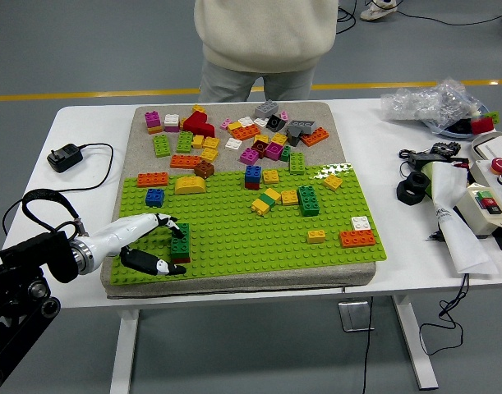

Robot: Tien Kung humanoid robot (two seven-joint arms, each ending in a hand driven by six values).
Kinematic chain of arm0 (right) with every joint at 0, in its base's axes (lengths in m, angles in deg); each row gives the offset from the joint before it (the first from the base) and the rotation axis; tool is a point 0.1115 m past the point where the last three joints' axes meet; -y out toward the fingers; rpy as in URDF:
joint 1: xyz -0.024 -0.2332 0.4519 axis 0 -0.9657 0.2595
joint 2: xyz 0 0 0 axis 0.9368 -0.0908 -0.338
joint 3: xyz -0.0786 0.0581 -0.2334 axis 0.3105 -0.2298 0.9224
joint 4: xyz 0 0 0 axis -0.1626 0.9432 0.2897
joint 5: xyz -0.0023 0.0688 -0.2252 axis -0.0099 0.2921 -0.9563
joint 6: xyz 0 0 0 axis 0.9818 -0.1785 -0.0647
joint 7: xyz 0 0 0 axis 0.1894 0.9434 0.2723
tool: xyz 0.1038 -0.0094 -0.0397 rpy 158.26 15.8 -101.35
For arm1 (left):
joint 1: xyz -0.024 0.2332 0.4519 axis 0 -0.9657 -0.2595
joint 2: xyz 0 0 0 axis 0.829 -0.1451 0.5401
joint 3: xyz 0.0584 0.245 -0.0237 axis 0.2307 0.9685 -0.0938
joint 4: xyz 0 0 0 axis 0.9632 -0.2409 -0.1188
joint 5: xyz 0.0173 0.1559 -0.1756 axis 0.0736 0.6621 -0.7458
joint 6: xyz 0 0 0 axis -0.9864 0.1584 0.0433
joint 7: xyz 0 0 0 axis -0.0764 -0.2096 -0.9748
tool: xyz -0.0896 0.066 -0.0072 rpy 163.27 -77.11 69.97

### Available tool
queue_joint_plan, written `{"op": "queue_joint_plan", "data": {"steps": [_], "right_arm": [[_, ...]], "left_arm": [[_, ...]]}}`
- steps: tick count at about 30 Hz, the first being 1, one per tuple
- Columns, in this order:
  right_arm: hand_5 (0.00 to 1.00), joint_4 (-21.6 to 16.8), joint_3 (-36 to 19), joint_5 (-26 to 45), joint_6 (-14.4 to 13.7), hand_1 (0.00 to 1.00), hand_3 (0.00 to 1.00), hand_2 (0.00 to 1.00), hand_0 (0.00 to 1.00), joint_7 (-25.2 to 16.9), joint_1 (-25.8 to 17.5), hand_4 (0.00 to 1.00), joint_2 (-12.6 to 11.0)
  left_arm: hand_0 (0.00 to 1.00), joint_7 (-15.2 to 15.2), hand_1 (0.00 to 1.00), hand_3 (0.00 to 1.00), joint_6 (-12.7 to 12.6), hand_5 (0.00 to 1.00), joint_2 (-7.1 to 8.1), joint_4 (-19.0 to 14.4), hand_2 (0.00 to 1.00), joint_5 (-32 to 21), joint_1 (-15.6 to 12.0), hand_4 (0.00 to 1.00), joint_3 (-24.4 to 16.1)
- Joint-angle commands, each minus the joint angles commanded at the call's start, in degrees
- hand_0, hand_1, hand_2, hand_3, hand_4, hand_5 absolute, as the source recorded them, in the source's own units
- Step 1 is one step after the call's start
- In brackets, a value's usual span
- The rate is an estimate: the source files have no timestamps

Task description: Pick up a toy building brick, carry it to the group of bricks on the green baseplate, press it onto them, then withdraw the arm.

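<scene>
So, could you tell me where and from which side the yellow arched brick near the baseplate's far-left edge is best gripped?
Grip the yellow arched brick across its two long flat sides, coming from above. Its top is curved, so fingers would probably slip there, and its long axis runs left to right. The orange brick to its left and the brown brick behind it crowd those approaches.

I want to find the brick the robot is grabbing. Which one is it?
Look at the near left corner of the green baseplate, where the white left hand reaches in. Between its fingers stands a dark green brick on a dark red one. It stands alone; every other brick lies further back or right.
</scene>
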Motion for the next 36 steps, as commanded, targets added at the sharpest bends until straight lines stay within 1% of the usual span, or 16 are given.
{"op": "queue_joint_plan", "data": {"steps": [7, 15, 16, 17, 18, 20, 21, 22, 26, 27, 28, 30, 32, 33, 34, 36], "right_arm": [[0.769, 0.0, 0.0, 0.0, 0.0, 0.69, 0.764, 0.741, 0.771, 0.0, 0.0, 0.998, 0.0], [0.769, 0.0, 0.0, 0.0, 0.0, 0.69, 0.764, 0.741, 0.771, 0.0, 0.2, 0.998, 0.0], [0.769, 0.0, 0.0, 0.0, 0.0, 0.69, 0.763, 0.741, 0.771, 0.0, 0.2, 0.998, 0.0], [0.769, 0.0, 0.0, 0.0, 0.0, 0.69, 0.763, 0.741, 0.771, 0.0, 0.2, 0.998, 0.0], [0.769, 0.0, 0.1, -0.1, 0.1, 0.69, 0.763, 0.741, 0.771, 0.1, 0.2, 0.998, -0.1], [0.769, 0.0, 0.1, -0.2, 0.1, 0.69, 0.763, 0.741, 0.771, 0.1, 0.2, 0.998, -0.1], [0.769, 0.0, 0.1, -0.3, 0.1, 0.69, 0.763, 0.741, 0.771, 0.1, 0.3, 0.998, -0.1], [0.769, 0.0, 0.1, -0.4, 0.1, 0.69, 0.764, 0.741, 0.771, 0.1, 0.3, 0.998, -0.1], [0.769, 0.0, 0.2, -0.5, 0.2, 0.69, 0.764, 0.741, 0.771, 0.1, 0.4, 0.998, -0.1], [0.769, 0.0, 0.3, -0.5, 0.2, 0.69, 0.764, 0.741, 0.771, 0.1, 0.4, 0.998, -0.1], [0.769, 0.0, 0.3, -0.6, 0.2, 0.69, 0.764, 0.741, 0.772, 0.1, 0.4, 0.998, -0.1], [0.769, 0.0, 0.4, -0.6, 0.2, 0.69, 0.764, 0.741, 0.772, 0.1, 0.5, 0.998, -0.1], [0.769, 0.0, 0.4, -0.7, 0.2, 0.69, 0.764, 0.741, 0.772, 0.1, 0.5, 0.998, -0.1], [0.769, 0.0, 0.4, -0.8, 0.2, 0.69, 0.764, 0.741, 0.772, 0.1, 0.7, 0.998, -0.2], [0.768, 0.0, 0.4, -0.8, 0.2, 0.689, 0.764, 0.741, 0.771, 0.1, 0.7, 0.998, -0.2], [0.768, 0.0, 0.5, -0.9, 0.2, 0.689, 0.764, 0.741, 0.771, 0.2, 0.8, 0.998, -0.2]], "left_arm": [[0.998, 0.4, 0.998, 0.689, -0.4, 0.497, 0.38, -2.2, 0.925, -2.1, 0.2, 0.998, -1.1], [0.998, 0.8, 0.998, 0.689, -2.2, 0.5, 0.85, -2.6, 0.904, -2.8, 1.8, 0.998, -2.3], [0.998, 0.9, 0.959, 0.812, -2.8, 0.494, 0.92, -2.2, 0.829, -2.7, 2.5, 0.998, -2.6], [0.998, 0.9, 0.959, 0.812, -3.2, 0.494, 0.96, -1.9, 0.829, -2.5, 2.9, 0.998, -2.8], [0.998, 0.8, 0.959, 0.812, -5.2, 0.494, 1.02, -1.2, 0.829, -1.8, 4.6, 0.998, -2.9], [0.998, 0.7, 0.959, 0.812, -7.0, 0.494, 1.03, -0.5, 0.829, -1.3, 6.0, 0.998, -2.9], [0.998, 0.5, 0.959, 0.812, -8.6, 0.494, 0.95, 0.5, 0.829, -0.6, 7.2, 0.998, -2.8], [0.949, 0.5, 0.853, 0.834, -9.8, 0.409, 0.88, 1.3, 0.731, 0.0, 8.2, 0.998, -2.8], [0.949, 1.3, 0.853, 0.834, -12.4, 0.409, 0.81, 5.6, 0.731, 2.2, 12.8, 0.998, -1.8], [0.949, 1.6, 0.853, 0.834, -12.5, 0.409, 0.85, 6.6, 0.731, 2.4, 13.6, 0.998, -1.5], [0.841, 2.4, 0.8, 0.82, -12.7, 0.29, 1.06, 8.3, 0.688, 3.1, 15.1, 0.998, -0.6], [0.841, 3.3, 0.8, 0.82, -12.8, 0.29, 1.35, 10.5, 0.688, 3.4, 16.7, 0.998, 0.4], [0.841, 3.7, 0.8, 0.82, -12.9, 0.29, 1.53, 11.2, 0.688, 3.6, 17.4, 0.998, 0.9], [0.841, 5.7, 0.8, 0.82, -12.9, 0.29, 2.22, 13.9, 0.688, 4.3, 19.7, 0.998, 3.3], [0.792, 6.7, 0.77, 0.791, -12.9, 0.124, 2.45, 15.7, 0.573, 4.8, 21.1, 0.95, 4.8], [0.792, 7.7, 0.77, 0.791, -12.8, 0.124, 2.62, 17.9, 0.573, 5.2, 22.6, 0.95, 6.4]]}}
